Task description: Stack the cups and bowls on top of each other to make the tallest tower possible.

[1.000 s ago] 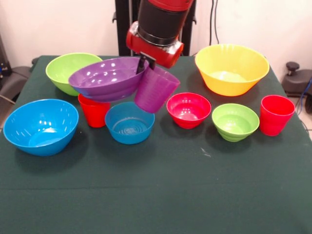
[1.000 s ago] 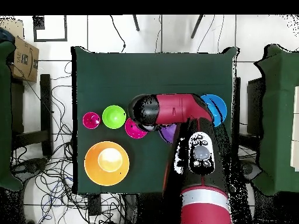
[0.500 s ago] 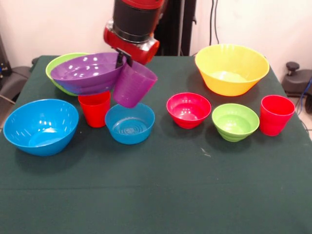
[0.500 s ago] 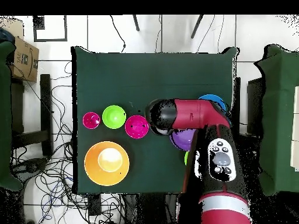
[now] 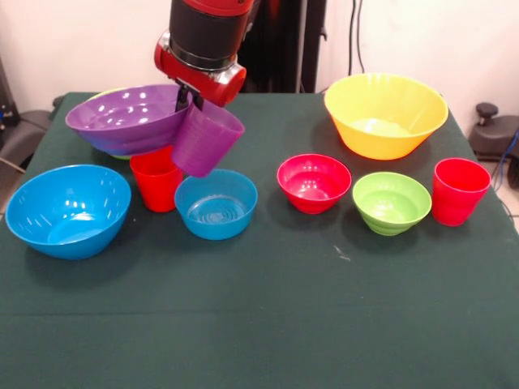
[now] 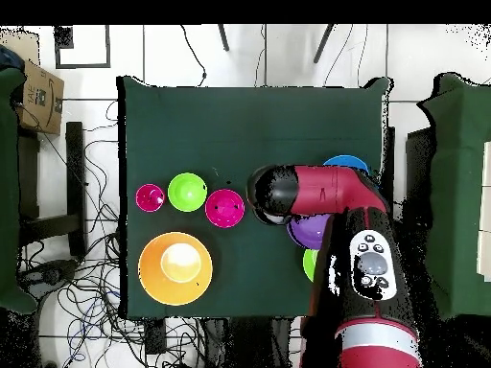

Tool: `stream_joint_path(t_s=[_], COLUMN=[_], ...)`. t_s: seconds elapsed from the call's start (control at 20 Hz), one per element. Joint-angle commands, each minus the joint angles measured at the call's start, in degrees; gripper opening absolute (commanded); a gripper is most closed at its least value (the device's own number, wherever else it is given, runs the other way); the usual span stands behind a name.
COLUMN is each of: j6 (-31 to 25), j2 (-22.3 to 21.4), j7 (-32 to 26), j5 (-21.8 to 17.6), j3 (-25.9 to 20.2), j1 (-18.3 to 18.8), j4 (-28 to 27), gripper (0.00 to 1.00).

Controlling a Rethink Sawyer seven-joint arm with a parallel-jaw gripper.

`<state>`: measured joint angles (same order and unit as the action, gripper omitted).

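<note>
My gripper (image 5: 188,99) is shut where the rims of the purple bowl (image 5: 122,120) and the purple cup (image 5: 203,139) meet. Both hang tilted in the air at the table's left. Below them stand a red cup (image 5: 156,182) and the small blue bowl (image 5: 216,204). The large blue bowl (image 5: 67,209) sits at front left. Only a sliver of the lime green large bowl (image 5: 108,92) shows behind the purple bowl. To the right stand the red-pink bowl (image 5: 314,182), the small lime bowl (image 5: 391,202), a second red cup (image 5: 460,190) and the yellow bowl (image 5: 385,113). In the overhead view the arm (image 6: 316,187) hides the gripper.
The green cloth table (image 5: 268,324) has open room along its front half. In the overhead view a cardboard box (image 6: 36,94) sits off the table at upper left, and cables lie on the floor around it.
The gripper has carried the purple bowl and purple cup leftward in the front view, from above the small blue bowl to over the left red cup and the lime green large bowl.
</note>
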<state>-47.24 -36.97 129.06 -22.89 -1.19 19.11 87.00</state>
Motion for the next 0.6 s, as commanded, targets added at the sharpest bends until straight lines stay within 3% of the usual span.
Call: stream_joint_path(t_s=[0.05,0.6], j6=[2.94,1.61], j2=[1.55,0.8], j7=[-7.69,-8.35], j5=[-3.96,-2.95], j3=[-5.13,-6.14], j1=[-1.25,-1.0], j4=[3.52,4.91], gripper=[0.0,0.0])
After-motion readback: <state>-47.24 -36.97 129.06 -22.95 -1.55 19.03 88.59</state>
